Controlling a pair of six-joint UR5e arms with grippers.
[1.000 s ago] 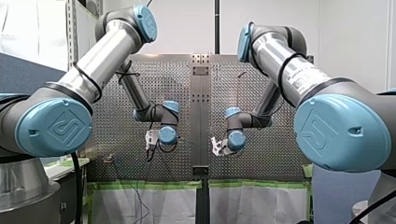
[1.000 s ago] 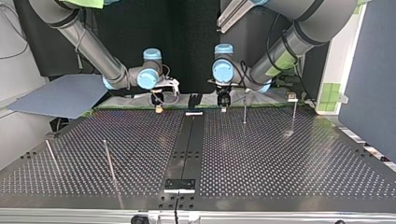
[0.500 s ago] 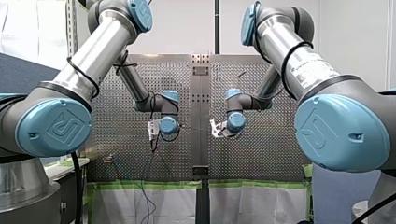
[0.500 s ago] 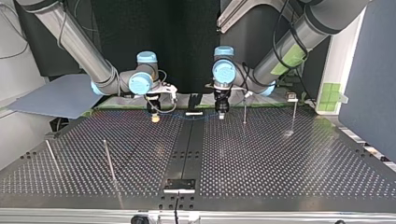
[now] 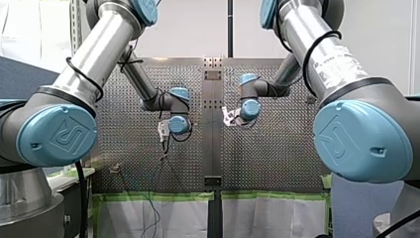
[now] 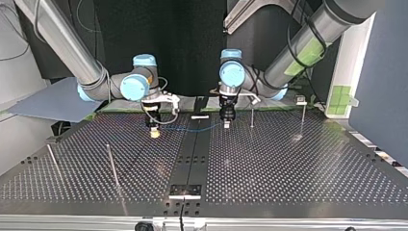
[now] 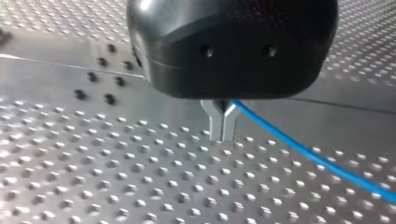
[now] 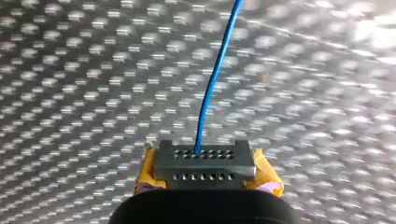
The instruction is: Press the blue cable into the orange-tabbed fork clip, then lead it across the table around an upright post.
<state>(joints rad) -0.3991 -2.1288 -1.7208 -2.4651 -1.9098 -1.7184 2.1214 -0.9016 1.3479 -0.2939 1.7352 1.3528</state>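
Note:
The thin blue cable (image 6: 192, 129) stretches low over the perforated table between my two grippers. My left gripper (image 6: 226, 124), black with metal fingers, is shut on one end. In the left wrist view the cable (image 7: 299, 151) leaves the closed fingertips (image 7: 223, 130) and trails off to the side. My right gripper (image 6: 154, 134), with yellow pads, is shut on the cable too. In the right wrist view the cable (image 8: 217, 79) runs straight ahead out of the pads (image 8: 204, 161). A small clip-like fixture (image 6: 301, 100) stands at the top view's far right. Its tab colour cannot be made out.
Upright posts stand on the table: one (image 6: 252, 114) just beside my left gripper, and two leaning ones (image 6: 113, 166) (image 6: 53, 161) at the top view's near left. A dark centre strip (image 6: 192, 154) divides the plate. In the front view both grippers (image 5: 162, 131) (image 5: 226, 116) hang near this strip.
Both grippers have risen. My right gripper has risen more, and the blue cable now shows between them.

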